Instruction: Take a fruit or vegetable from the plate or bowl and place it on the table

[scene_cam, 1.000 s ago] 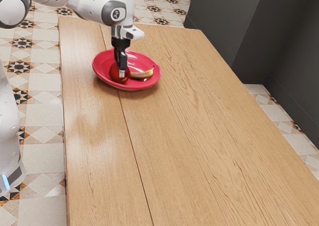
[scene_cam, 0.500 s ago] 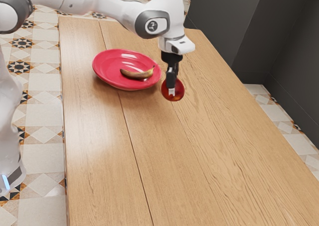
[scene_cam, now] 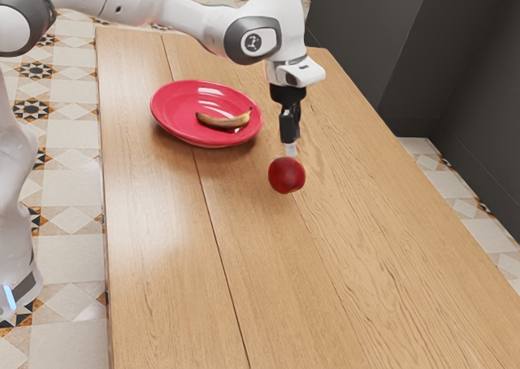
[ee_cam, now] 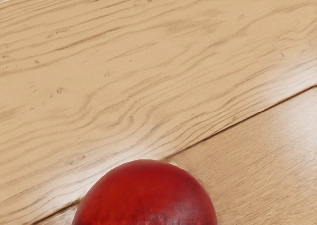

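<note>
1. Wooden table (scene_cam: 162,255), patterned tile floor (scene_cam: 57,247) alongside, dark cabinetry (scene_cam: 357,52) behind.
2. Change: half a second back the red apple (scene_cam: 287,175) sat up between the fingertips. Now it shows below them, clear of our grasp – we read this as a release.
3. Gripper (scene_cam: 291,150): fingers look apart, nothing clamped; the width of the gap is hard to judge side-on.
4. Apple is off the red plate (scene_cam: 168,119), over the bare wood toward the exterior view's right. Contact with the wood is unclear – could be resting, could be dropping the last bit.
5. For the task: pick done, placing nearly done in our judgement. We'd want it settled before calling it placed; a round fruit let go above the wood could bounce or roll.
6. Orientation: apple is near-round, no clear long axis. No stem seen in either view, so we can't say which way it points.
7. Banana (scene_cam: 223,122) stays on the plate, lying lengthwise across the exterior view. We leave it there.
</note>
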Controlling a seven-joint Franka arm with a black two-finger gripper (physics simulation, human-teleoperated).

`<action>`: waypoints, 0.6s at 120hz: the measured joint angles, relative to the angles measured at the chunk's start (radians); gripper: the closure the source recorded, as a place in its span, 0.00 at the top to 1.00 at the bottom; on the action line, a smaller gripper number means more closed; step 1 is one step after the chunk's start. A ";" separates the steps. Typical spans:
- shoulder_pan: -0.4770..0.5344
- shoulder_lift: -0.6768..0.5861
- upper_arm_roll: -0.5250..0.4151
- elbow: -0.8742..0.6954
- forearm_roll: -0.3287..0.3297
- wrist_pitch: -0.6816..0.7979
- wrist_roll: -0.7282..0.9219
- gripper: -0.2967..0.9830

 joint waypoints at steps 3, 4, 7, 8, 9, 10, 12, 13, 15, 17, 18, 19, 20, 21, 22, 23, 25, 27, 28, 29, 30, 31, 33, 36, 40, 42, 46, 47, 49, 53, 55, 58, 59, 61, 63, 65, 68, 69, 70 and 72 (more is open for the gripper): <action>0.000 0.000 0.000 0.000 -0.001 0.000 0.001 0.76; 0.000 0.000 0.000 0.000 -0.001 0.000 0.001 0.76; 0.001 0.000 0.000 0.000 -0.009 0.001 0.002 0.76; 0.001 0.000 0.000 0.000 -0.016 0.001 0.002 0.76; 0.001 0.001 0.001 -0.001 -0.024 0.002 0.002 0.76; 0.001 0.002 0.001 -0.001 -0.034 0.003 0.002 0.76; 0.003 0.006 0.003 -0.001 -0.054 0.004 0.002 0.76; 0.004 0.007 0.004 -0.002 -0.066 0.005 0.002 0.76; 0.007 0.009 0.005 0.000 -0.094 0.008 0.001 0.76; 0.011 0.010 0.006 0.008 -0.121 0.010 -0.002 0.76; 0.014 0.011 0.007 0.013 -0.133 0.011 -0.005 0.76; 0.016 0.011 0.007 0.022 -0.142 0.012 -0.011 0.76; 0.019 0.011 0.007 0.029 -0.151 0.013 -0.017 0.76; 0.022 0.010 0.006 0.038 -0.157 0.014 -0.026 0.76; 0.024 0.008 0.005 0.047 -0.159 0.015 -0.036 0.76; 0.028 0.007 0.001 0.063 -0.152 0.016 -0.052 0.76; 0.033 0.005 -0.010 0.094 -0.134 0.016 -0.088 0.77; 0.035 0.005 -0.026 0.129 -0.106 0.013 -0.130 0.77; 0.032 0.005 -0.033 0.144 -0.092 0.012 -0.152 0.77; 0.031 0.006 -0.042 0.162 -0.078 0.008 -0.177 0.77; 0.028 0.008 -0.051 0.180 -0.064 0.004 -0.202 0.77; 0.027 0.014 -0.061 0.204 -0.052 -0.003 -0.232 0.77; 0.018 0.027 -0.076 0.248 -0.029 -0.019 -0.291 0.77; 0.002 0.047 -0.095 0.312 0.001 -0.048 -0.386 0.77; -0.014 0.088 -0.116 0.417 0.031 -0.102 -0.520 0.77; -0.023 0.113 -0.123 0.471 0.043 -0.133 -0.585 0.77; -0.045 0.163 -0.132 0.559 0.061 -0.190 -0.711 0.77; -0.052 0.173 -0.133 0.573 0.065 -0.203 -0.742 0.77; -0.064 0.190 -0.135 0.597 0.071 -0.227 -0.801 0.77; -0.075 0.212 -0.138 0.625 0.080 -0.270 -0.916 0.77; -0.071 0.219 -0.138 0.633 0.083 -0.289 -0.971 0.77; -0.055 0.228 -0.139 0.639 0.088 -0.315 -1.052 0.77; -0.048 0.230 -0.139 0.641 0.089 -0.323 -1.078 0.77; -0.031 0.233 -0.139 0.642 0.092 -0.339 -1.129 0.77; -0.013 0.236 -0.139 0.644 0.095 -0.353 -1.179 0.77; 0.004 0.238 -0.138 0.645 0.097 -0.365 -1.228 0.77; 0.025 0.240 -0.138 0.645 0.100 -0.383 -1.299 0.77; 0.031 0.241 -0.138 0.645 0.101 -0.388 -1.322 0.77; 0.035 0.241 -0.138 0.645 0.102 -0.394 -1.344 0.77; 0.043 0.243 -0.138 0.645 0.103 -0.403 -1.389 0.77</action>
